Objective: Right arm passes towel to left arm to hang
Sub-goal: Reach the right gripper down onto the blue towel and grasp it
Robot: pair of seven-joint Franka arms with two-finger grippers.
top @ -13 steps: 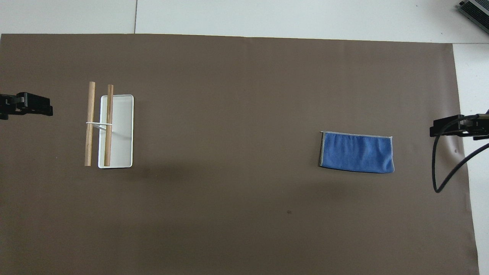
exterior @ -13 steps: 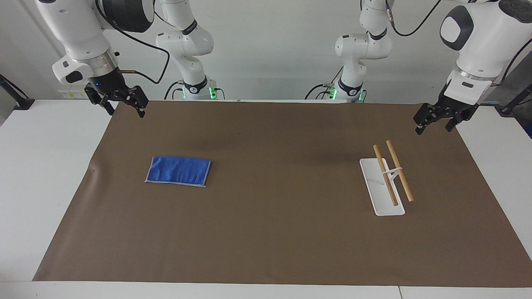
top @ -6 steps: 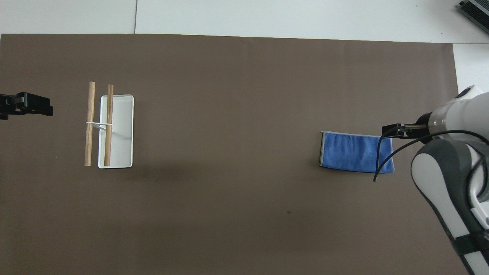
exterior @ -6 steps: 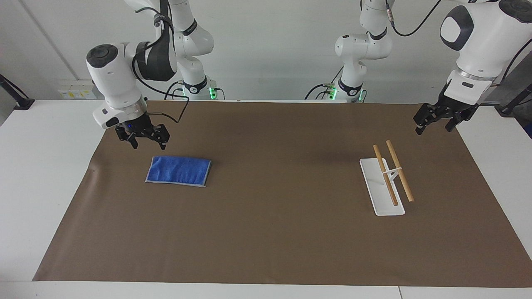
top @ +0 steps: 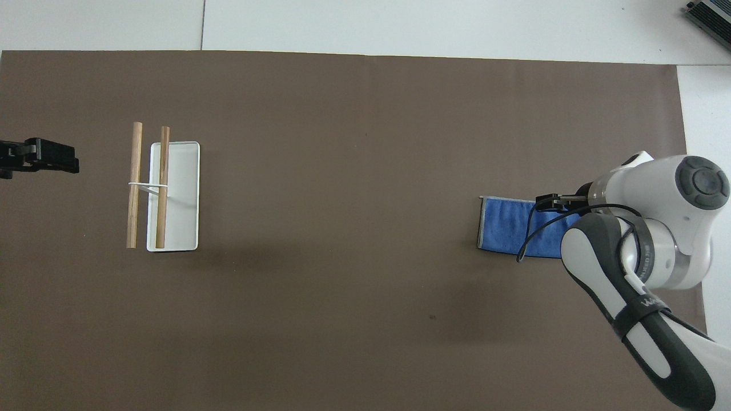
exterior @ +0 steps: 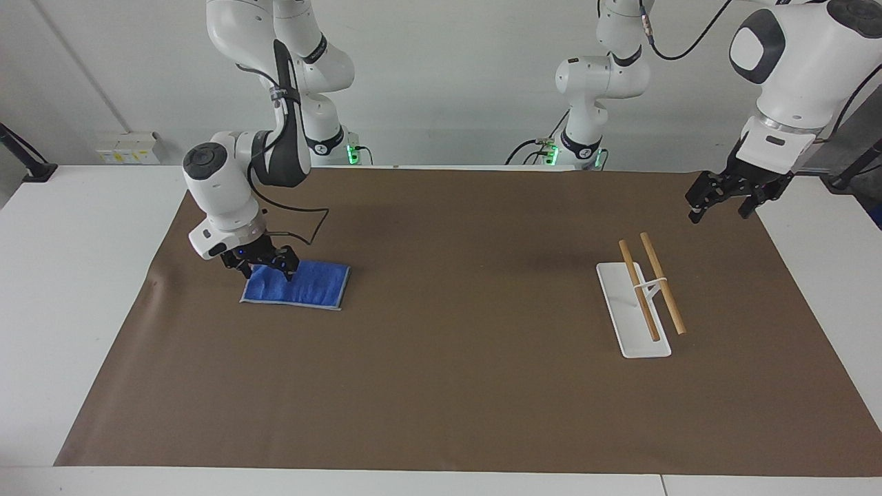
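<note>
Towel [exterior: 303,284], soft, light and apt to sag, lies flat on the counter [exterior: 441,344] toward the right arm's end, the right claw [exterior: 265,265] spread open at its edge away from the robot, the likeliest hold, while the left claw [exterior: 720,201] waits open.

Facing and overhead cameras share the mat [exterior: 441,344].

Right tool [exterior: 264,266] low, spread — left tool [exterior: 721,201] raised.
</note>
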